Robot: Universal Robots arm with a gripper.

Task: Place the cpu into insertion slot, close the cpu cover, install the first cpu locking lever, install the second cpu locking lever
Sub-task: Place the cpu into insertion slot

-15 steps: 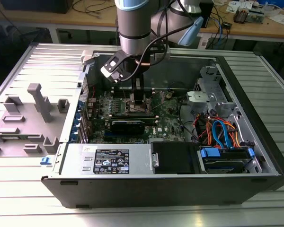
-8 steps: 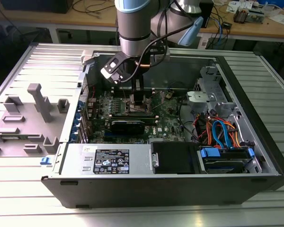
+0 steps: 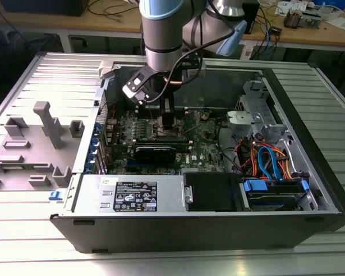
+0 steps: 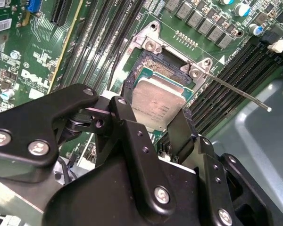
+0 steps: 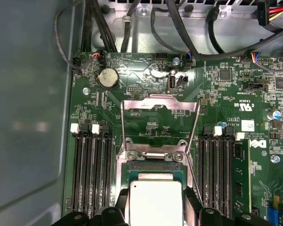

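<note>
exterior view high over pc case (image 3: 190,230); both wrist views v. close on cpu (image 4: 158,106) (image 5: 155,202)

The hand (image 4: 155,126) covers 2 corners of the cpu (image 4: 158,100) in the second wrist view.

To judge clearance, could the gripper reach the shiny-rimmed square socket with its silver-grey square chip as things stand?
Probably yes: the thin silver cover frame stands open, baring the shiny-rimmed square socket beside the silver-grey square chip in the gripper.
</note>
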